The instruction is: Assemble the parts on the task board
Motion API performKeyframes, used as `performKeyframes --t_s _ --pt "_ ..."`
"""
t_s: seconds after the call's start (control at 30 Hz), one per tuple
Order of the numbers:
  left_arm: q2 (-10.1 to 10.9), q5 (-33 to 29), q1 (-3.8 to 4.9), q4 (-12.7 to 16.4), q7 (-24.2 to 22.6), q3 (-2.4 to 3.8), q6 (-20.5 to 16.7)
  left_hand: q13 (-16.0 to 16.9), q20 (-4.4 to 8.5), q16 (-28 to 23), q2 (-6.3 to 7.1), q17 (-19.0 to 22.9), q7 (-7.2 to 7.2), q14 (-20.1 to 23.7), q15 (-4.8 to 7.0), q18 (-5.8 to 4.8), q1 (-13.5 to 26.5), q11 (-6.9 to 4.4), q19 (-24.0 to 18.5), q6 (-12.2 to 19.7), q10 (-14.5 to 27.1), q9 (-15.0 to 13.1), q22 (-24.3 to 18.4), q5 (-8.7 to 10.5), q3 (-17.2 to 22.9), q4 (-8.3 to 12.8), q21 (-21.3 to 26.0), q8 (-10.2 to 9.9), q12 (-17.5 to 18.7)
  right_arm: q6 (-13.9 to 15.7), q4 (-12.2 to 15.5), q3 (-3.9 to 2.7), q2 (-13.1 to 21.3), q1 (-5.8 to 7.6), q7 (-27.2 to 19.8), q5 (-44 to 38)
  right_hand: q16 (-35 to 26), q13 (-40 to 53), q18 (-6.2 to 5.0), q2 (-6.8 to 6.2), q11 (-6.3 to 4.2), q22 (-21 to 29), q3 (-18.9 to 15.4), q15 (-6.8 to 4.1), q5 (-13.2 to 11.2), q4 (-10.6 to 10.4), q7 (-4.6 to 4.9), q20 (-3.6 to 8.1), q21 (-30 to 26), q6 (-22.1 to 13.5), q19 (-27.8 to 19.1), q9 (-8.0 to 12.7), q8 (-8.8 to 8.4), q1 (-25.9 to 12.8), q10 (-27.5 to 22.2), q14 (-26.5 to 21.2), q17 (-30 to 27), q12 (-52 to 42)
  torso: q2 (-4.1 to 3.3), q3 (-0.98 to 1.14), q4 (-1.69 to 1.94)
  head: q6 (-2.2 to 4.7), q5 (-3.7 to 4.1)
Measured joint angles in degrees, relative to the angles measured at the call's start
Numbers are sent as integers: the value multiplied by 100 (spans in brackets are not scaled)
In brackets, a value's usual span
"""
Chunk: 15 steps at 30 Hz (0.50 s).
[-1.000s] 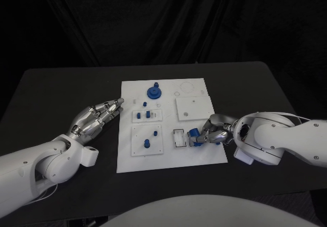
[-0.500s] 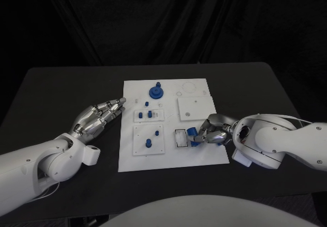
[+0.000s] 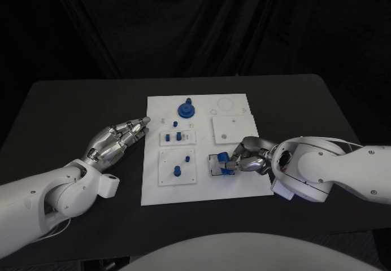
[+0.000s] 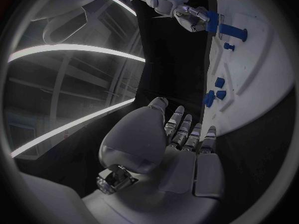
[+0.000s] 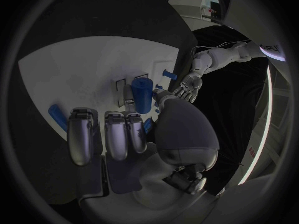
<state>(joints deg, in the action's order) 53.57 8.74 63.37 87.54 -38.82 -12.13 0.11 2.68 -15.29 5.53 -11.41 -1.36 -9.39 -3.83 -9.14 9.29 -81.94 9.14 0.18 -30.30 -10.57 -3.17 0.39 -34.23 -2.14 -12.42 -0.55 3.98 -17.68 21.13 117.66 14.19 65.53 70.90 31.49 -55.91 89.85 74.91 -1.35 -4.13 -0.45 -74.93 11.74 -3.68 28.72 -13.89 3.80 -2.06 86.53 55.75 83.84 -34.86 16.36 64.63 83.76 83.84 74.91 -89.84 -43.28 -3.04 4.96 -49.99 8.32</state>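
The white task board [image 3: 207, 186] lies in the middle of the black table. My right hand [image 3: 247, 160] is low over the board's right side and pinches a blue cylinder part [image 3: 222, 158] between thumb and fingers, right above a small rectangular slot [image 3: 214, 166]. The right wrist view has the same blue part [image 5: 142, 95] at the slot, with my thumb against it. My left hand [image 3: 119, 140] hovers open by the board's left edge, its fingers straight and close together, holding nothing. In the left wrist view the left hand [image 4: 184, 149] points along the board [image 4: 258, 79].
A round blue part [image 3: 186, 109] stands at the board's far end. Small blue pegs [image 3: 173, 136] sit in a left-hand plate, and two more [image 3: 176, 170] in the plate below it. A white square plate [image 3: 229, 128] lies far right. Another blue piece [image 5: 57, 116] lies beyond my right fingers.
My right hand has moved a little to the left with the blue part, bringing it over the small slot. The left hand has stayed where it was.
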Motion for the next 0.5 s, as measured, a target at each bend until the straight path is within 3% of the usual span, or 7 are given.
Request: performKeyframes --t_s 0.17,0.23,0.3,0.37,0.5 --pt "1 0 0 -1 0 0 6 0 -39 23 -17 -5 20 -19 -19 1 -17 0 -2 20 0 0 0 -17 38 10 0 0 0 2 -33 0 -68 0 1 82 0 0 0 -8 0 0 27 0 -171 -23 5 0 -8 -63 0 28 5 -143 0 0 0 0 0 0 0 0 -5" --pt "1 0 0 -2 0 0 8 0 -39 23 -23 -7 20 -19 -19 0 -23 0 -2 20 0 0 0 -17 44 17 0 0 0 2 -46 0 -89 0 1 102 0 0 0 -109 13 0 287 0 -227 223 25 -13 -33 -103 13 51 16 -279 14 0 0 0 0 0 0 0 -9" --pt "1 0 -1 -4 0 0 11 0 -43 23 -23 -7 20 -30 -30 0 -23 0 2 20 0 0 0 -17 44 17 0 0 0 -1 -57 0 -112 0 1 124 0 0 0 -145 20 1 293 0 -308 242 31 -21 -33 -109 21 61 17 -335 20 0 0 0 0 0 -1 0 -13" --pt "1 0 -1 -6 0 0 13 0 -59 23 -23 -7 20 -39 -39 0 -23 0 18 20 0 0 0 -17 44 17 0 0 0 -5 -69 0 -128 0 1 140 0 -1 0 -159 4 1 114 -1 -711 131 15 -21 -64 -173 21 74 51 -482 37 -1 0 0 1 0 -1 0 -13" --pt "-1 0 -3 -9 -1 0 18 0 -59 52 -23 -12 20 -52 -51 0 -23 0 18 20 0 0 0 -17 76 18 0 0 0 -7 -93 0 -143 0 1 163 0 -1 0 -148 25 1 -158 -1 -1268 -118 20 -28 -89 -204 14 137 49 -592 16 -1 0 0 1 0 -1 0 -16"
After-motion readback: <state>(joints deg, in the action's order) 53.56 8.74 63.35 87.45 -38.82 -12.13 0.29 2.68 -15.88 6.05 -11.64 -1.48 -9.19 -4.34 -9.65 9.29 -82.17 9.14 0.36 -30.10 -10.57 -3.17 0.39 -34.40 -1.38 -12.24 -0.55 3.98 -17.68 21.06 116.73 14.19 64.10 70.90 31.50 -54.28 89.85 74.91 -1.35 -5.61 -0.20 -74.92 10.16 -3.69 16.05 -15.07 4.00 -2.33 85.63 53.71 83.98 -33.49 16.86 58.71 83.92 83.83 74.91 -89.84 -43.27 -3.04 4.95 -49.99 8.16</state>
